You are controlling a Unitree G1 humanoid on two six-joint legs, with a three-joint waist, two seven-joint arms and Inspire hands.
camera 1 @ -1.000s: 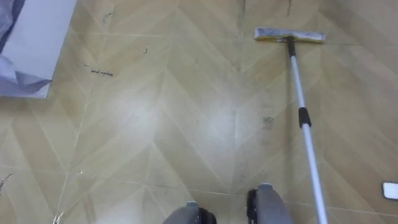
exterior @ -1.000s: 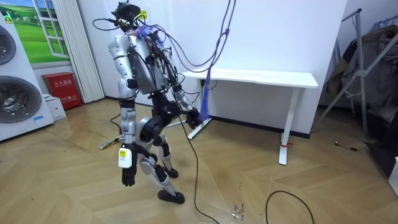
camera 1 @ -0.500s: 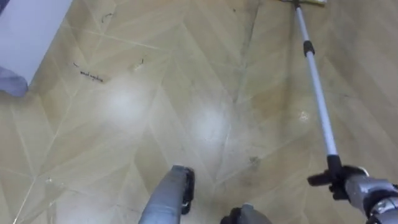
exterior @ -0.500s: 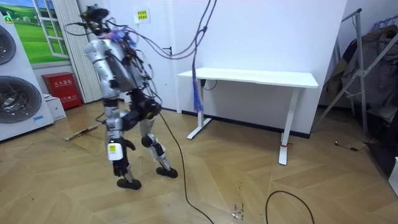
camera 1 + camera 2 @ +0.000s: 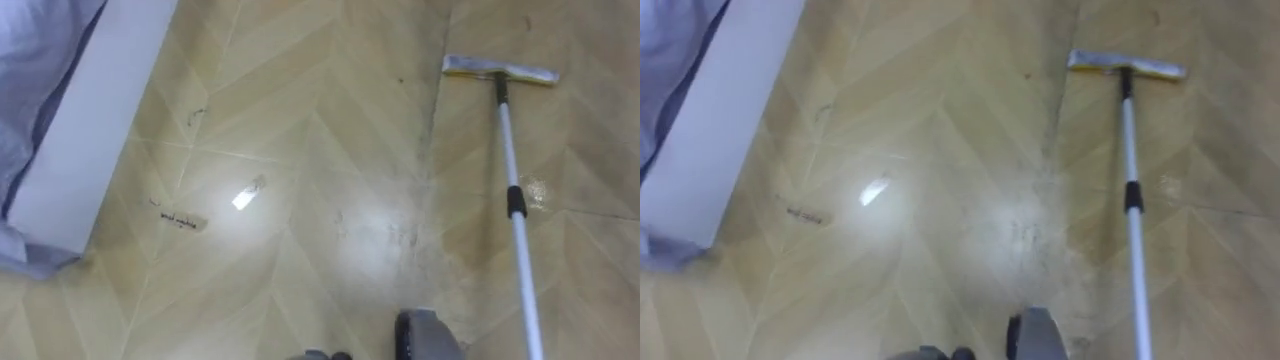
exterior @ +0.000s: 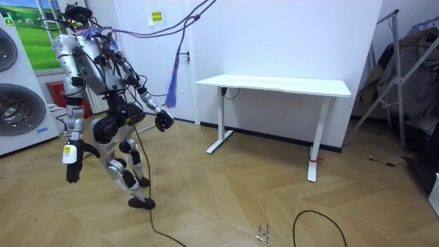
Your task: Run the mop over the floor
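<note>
- Floor (image 5: 330, 120): pale herringbone wood, with a glare patch and a dark scuff (image 5: 182, 220) near a white panel (image 5: 90, 140) at the eye views' left.
- Mop (image 5: 512, 200): its flat head (image 5: 499, 69) lies on the floor ahead to the right. The pole runs back out of the lower edge.
- Room view: the robot stands legs apart between washing machines (image 6: 20, 110) and a white desk (image 6: 274, 85).
- Left hand (image 6: 70, 171): hangs at its side, fingers slack, holding nothing.
- Right hand (image 6: 163, 121): drawn back behind the body; its grip cannot be told.
</note>
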